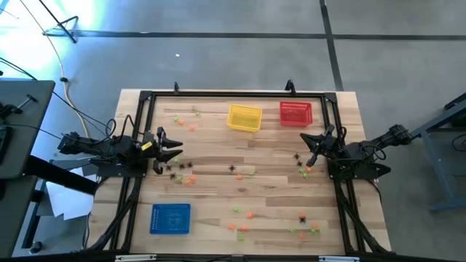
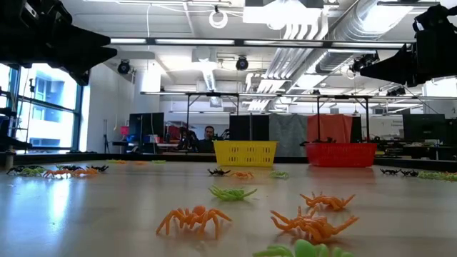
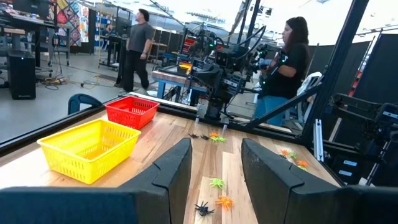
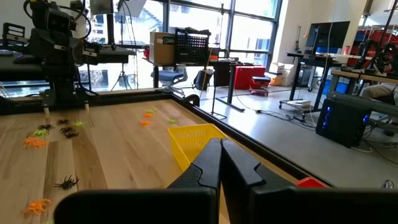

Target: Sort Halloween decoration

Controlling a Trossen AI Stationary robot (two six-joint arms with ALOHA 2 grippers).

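Spiders everywhere, basically: the Halloween decoration (image 1: 240, 218) is scattered all over the table (image 1: 218, 156), in orange, light green and black, none sorted yet as far as I can tell. Going left to right: the left gripper (image 1: 175, 153) hovers with fingers spread, right by a black and orange cluster (image 1: 178, 173). I'd drop straight onto one trinket, not the bunch. The blue basket (image 1: 170, 218) sits near, the yellow basket (image 1: 245, 117) and red basket (image 1: 295, 113) at the far edge. The right gripper (image 1: 313, 149) has its fingers pressed together, empty, above more trinkets.
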